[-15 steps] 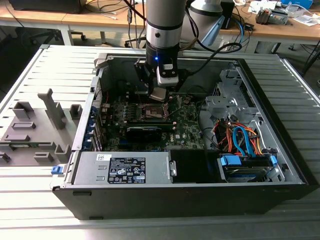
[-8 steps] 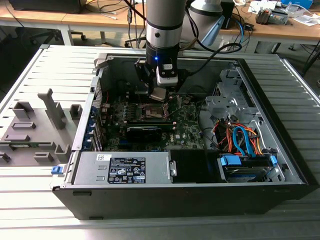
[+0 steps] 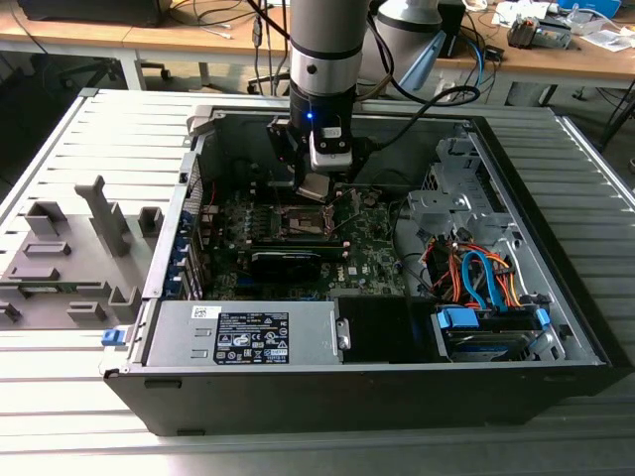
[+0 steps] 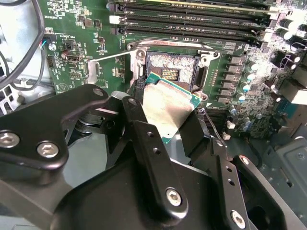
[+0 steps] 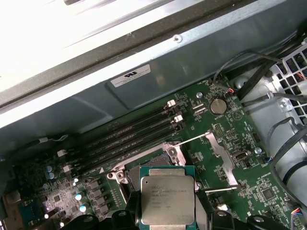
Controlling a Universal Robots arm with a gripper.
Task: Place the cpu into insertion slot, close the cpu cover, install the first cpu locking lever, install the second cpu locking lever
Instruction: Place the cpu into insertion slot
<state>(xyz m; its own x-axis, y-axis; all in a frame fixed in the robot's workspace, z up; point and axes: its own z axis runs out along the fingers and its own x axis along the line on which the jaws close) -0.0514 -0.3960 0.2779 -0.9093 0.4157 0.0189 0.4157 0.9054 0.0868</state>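
An open desktop computer case [image 3: 397,397] is lying on its side, so its green motherboard [image 3: 372,253] is facing up for work from above. In the exterior view, a grey robot arm [image 3: 319,50] is reaching down into the case from twelve o'clock.

Its black gripper [image 4: 168,122] is hanging over the board with its fingers [image 4: 144,132] drawn in partway. They are pinching the cpu [image 5: 167,199] by two opposite edges, leaving its silvery top clear.

The cpu is sitting tilted and apart from the board, just above the insertion slot [image 4: 170,67], toward eleven o'clock of the case's middle in the exterior view. The slot is lying uncovered with its contacts bare, seemingly ready to receive the chip. Two thin locking levers [image 4: 108,56] are standing unlatched beside it.
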